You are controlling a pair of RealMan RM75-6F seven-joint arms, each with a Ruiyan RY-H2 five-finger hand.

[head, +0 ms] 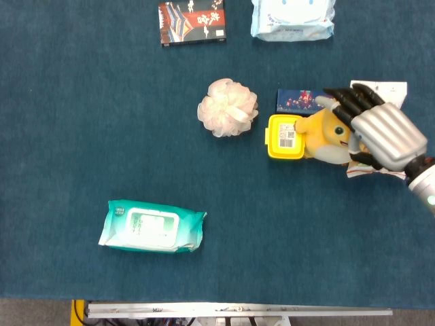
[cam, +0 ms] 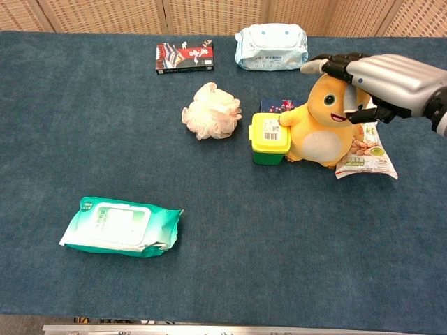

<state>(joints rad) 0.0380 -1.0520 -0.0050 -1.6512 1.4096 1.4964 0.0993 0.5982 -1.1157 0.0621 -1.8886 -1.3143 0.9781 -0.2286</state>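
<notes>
Right hand (cam: 380,80) sits partly over the yellow plush toy (cam: 323,125), palm down, fingers (cam: 334,65) draped across the crown of its head. Thumb shows below the palm on the toy's right side in the chest view. Fingers are spread and only loosely curved, not clamped, so I read the hand as unclenched and holding nothing (contact with the head looks likely, but I can't confirm it from either view).

Toy stands upright on the blue table (cam: 230,265), long axis vertical, and it lies to the left of the palm, under the fingers; from above, the head view shows the hand (head: 384,136) covering the toy's right half (head: 325,133).

Neighbours are tight: yellow-lidded green box (cam: 268,139) touching the toy's front paw on its left, snack packet (cam: 364,155) just beside its right foot and partly under it, dark card pack (head: 296,100) just behind.

Left hand is not visible in either view, so the right one is the only hand near.
</notes>
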